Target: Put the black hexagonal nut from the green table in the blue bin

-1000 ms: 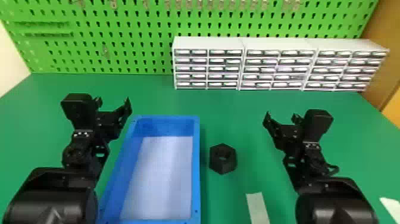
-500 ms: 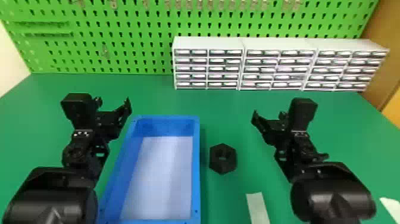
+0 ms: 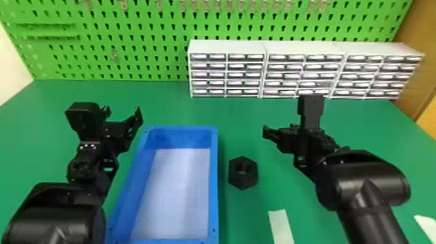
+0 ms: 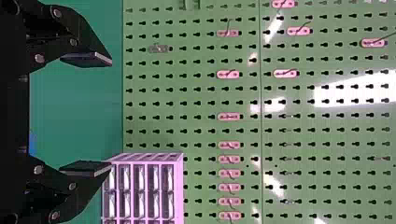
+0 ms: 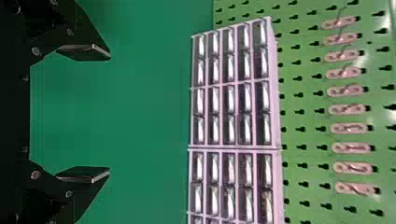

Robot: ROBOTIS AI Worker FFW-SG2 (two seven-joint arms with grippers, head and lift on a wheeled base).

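Green tabletop (image 3: pixel 168 103) holds a black hexagonal nut (image 3: pixel 243 181), lower centre, just right of the blue rectangular bin (image 3: pixel 214 181); the black left gripper (image 3: pixel 124 113) and black right gripper (image 3: pixel 279 135) have jaws parted, grasping nothing.

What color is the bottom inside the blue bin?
The floor of the blue bin is whitish, pale lavender; it shows best in the head view.

Nut (image 3: pixel 242 182) right of bin (image 3: pixel 214 181), 3 cabinets (image 3: pixel 302 67) behind
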